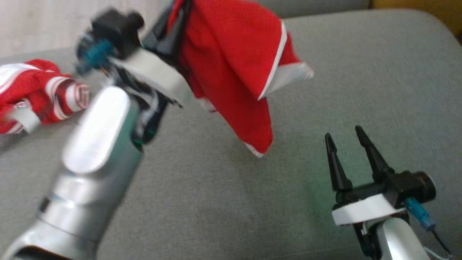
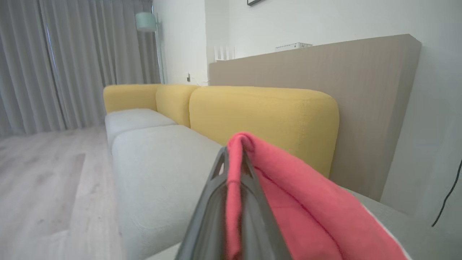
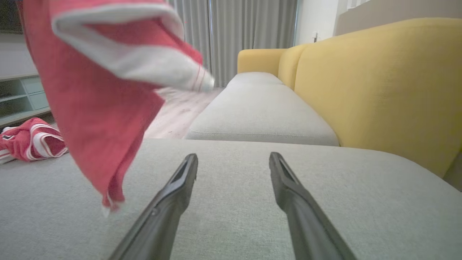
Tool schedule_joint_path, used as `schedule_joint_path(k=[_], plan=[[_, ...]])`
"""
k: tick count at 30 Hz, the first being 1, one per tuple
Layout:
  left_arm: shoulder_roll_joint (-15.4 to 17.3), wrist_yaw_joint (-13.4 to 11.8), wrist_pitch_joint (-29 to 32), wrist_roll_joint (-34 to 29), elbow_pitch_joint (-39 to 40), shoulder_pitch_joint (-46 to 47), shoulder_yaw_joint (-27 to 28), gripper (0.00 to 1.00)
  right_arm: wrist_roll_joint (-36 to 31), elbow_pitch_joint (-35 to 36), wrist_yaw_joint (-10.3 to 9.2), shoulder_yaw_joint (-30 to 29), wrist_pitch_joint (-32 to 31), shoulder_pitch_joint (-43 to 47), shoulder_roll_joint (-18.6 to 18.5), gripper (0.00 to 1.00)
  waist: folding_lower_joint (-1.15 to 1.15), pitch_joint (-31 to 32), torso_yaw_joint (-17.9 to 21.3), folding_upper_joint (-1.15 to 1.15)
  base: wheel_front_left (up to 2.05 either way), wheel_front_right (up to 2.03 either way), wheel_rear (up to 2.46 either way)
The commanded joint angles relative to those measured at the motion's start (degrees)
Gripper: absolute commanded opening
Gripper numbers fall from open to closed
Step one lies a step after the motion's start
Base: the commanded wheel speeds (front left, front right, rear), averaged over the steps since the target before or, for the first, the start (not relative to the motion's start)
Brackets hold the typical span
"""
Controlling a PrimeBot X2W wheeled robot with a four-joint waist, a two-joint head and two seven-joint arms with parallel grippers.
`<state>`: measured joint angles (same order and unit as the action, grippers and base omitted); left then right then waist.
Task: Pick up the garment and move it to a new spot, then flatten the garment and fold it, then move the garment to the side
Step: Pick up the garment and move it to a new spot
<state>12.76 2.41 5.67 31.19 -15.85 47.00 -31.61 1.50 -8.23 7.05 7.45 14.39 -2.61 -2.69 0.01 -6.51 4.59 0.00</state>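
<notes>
Garment (image 1: 231, 61) dangles above the open grey cushion (image 1: 361, 72) from clamped left jaws; right jaws gape empty.

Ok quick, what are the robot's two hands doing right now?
Left gripper: shut on the red garment, which hangs from it.
Right gripper: open, holding nothing.

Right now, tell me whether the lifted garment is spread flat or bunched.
Bunched, hanging: the red garment dangles above the cushion, pinched in the shut left gripper.
</notes>
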Motion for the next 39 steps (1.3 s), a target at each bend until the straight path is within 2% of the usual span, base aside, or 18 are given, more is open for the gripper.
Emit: schedule_joint_path(k=[1, 5, 9, 16, 17, 19, 20, 28, 33, 39], plan=[[-0.08, -1.09, -3.68, -0.7, -0.52, 0.3, 1.94, 0.0, 0.23, 2.38, 0.44, 1.56, 0.6, -3.09, -0.19, 1.0, -0.01, -3.71, 3.11, 0.0, 0.0, 0.0, 0.0], [-2.12, -2.32, -10.64, -0.94, -7.48, -4.91, 1.69, 0.0, 0.51, 2.82, 0.44, 1.64, 0.6, -3.56, -0.19, 1.0, -0.01, -6.04, 4.56, 0.0, 0.0, 0.0, 0.0], [-1.72, -2.6, -15.59, -2.23, -14.16, -10.11, 0.43, 0.0, 0.58, 3.02, 0.44, 1.53, 0.61, -3.66, -0.19, 1.0, -0.01, -7.2, 5.03, 0.0, 0.0, 0.0, 0.0], [-2.53, -2.67, -19.02, -1.09, -20.21, -15.39, 0.96, 0.0, 0.12, 2.82, 0.44, 1.2, 0.61, -3.35, -0.19, 1.0, -0.01, -6.7, 3.45, 0.0, 0.0, 0.0, 0.0], [-2.63, -2.57, -19.31, -1.12, -20.82, -15.84, 0.92, 0.09, 0.07, 2.76, 0.44, 1.21, 0.61, -3.37, -0.19, 1.0, -0.01, -6.4, 3.07, 0.0, 0.0, 0.0, 0.0], [-2.82, -2.47, -19.79, -1.36, -21.65, -16.35, 0.88, 0.75, -0.03, 2.65, 0.44, 1.29, 0.61, -3.42, -0.19, 1.0, -0.01, -5.64, 2.33, 0.0, 0.0, 0.0, 0.0], [-3.02, -2.45, -19.98, -1.28, -21.83, -16.53, 1.08, 1.0, -0.11, 2.56, 0.44, 1.35, 0.61, -3.43, -0.19, 1.0, -0.01, -5.23, 2.02, 0.0, 0.0, 0.0, 0.0], [-4.72, -1.79, -20.61, -0.88, -20.25, -19.21, 2.48, 1.0, -0.53, 1.28, 0.44, 1.57, 0.61, -2.4, -0.19, 1.0, -0.01, 0.71, -0.13, 0.0, 0.0, 0.0, 0.0], [-5.47, -2.27, -20.65, -0.32, -17.28, -23.3, 3.92, 1.0, -1.07, 0.39, 0.44, 0.7, 0.61, -0.13, -0.19, 1.0, -0.01, 5.4, -2.27, 0.0, 0.0, 0.0, 0.0], [-4.82, -3.86, -20.66, 0.15, -13.26, -29.86, 5.11, 1.0, -0.76, 0.21, 0.44, -0.18, 0.61, 1.97, -0.19, 1.0, -0.01, 8.46, -4.82, 0.0, 0.0, 0.0, 0.0]])
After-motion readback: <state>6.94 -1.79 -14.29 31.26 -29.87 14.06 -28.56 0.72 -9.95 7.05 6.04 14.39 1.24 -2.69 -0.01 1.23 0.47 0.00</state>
